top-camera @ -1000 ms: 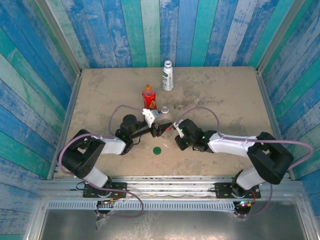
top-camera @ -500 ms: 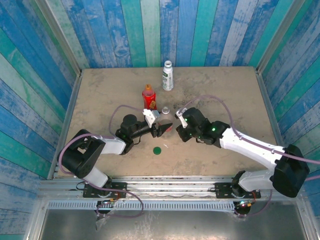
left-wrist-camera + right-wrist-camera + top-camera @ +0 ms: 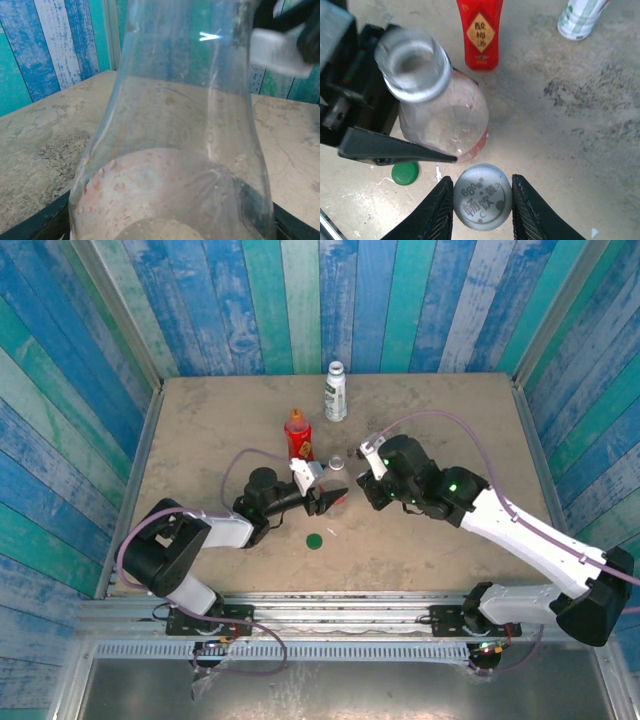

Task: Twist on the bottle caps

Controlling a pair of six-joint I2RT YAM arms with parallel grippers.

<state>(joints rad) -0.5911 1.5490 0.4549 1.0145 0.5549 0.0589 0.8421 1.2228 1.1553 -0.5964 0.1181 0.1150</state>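
While bottle (image 3: 445, 112) is clamped, cap (image 3: 482, 196) (seemingly grey) hovers.

Clear bottle (image 3: 440, 110), mouth open, red label low, stands near upright in the left tool (image 3: 333, 498). Grey ribbed cap (image 3: 482, 196), print up, is pinched in the right tool (image 3: 482, 189) beside it. Green cap (image 3: 316, 539) lies flat on the counter (image 3: 450, 420). Red bottle (image 3: 297, 435) and white-labelled bottle (image 3: 335, 395) stand upright behind
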